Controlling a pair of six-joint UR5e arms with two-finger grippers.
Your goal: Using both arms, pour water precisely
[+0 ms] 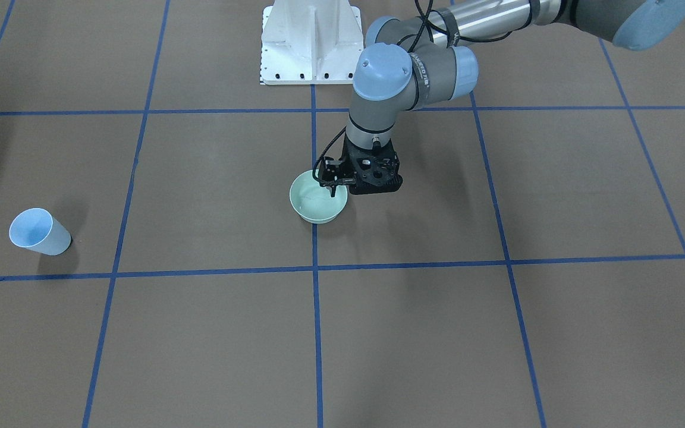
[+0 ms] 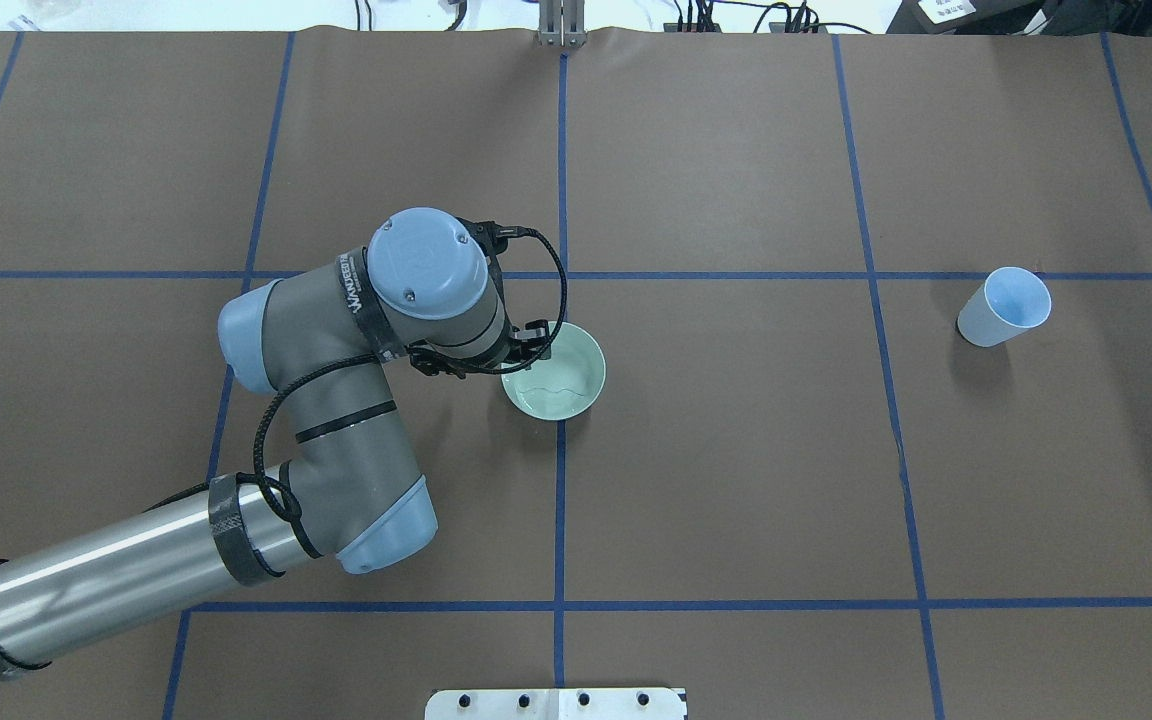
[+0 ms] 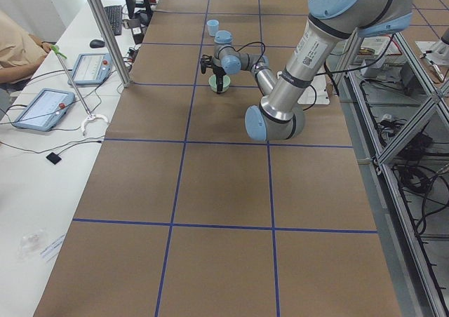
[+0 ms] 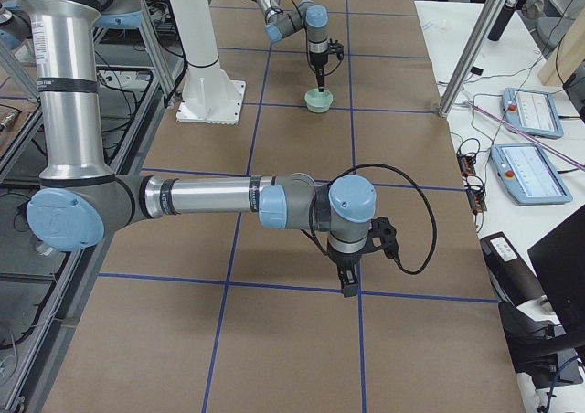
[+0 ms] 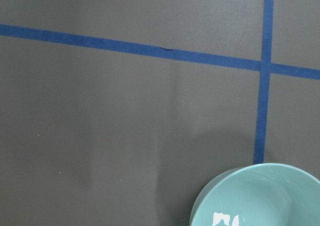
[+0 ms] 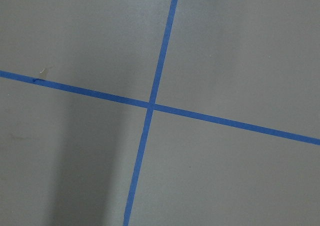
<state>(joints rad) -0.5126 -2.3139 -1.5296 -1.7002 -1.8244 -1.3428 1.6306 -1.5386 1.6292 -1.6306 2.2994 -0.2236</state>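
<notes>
A pale green bowl [image 1: 319, 208] stands near the table's middle on a blue tape line. Water [image 5: 225, 219] shows in it as a white glint, and as a faint wavy line in the overhead view [image 2: 548, 385]. My left gripper [image 1: 332, 189] points straight down at the bowl's rim on the robot's left side, and its fingers are only starting to close at the rim [image 2: 536, 345]. A light-blue cup [image 2: 1004, 307] stands upright far off on the robot's right. My right gripper [image 4: 350, 292] hangs over a tape crossing near the right end; I cannot tell whether it is open or shut.
The white bolted pedestal [image 1: 311, 41] stands at the robot's edge of the table. Blue tape lines [image 6: 150, 105] grid the brown tabletop. Tablets [image 4: 526, 111] and cables lie on the side bench, and a person [image 3: 17, 47] sits there.
</notes>
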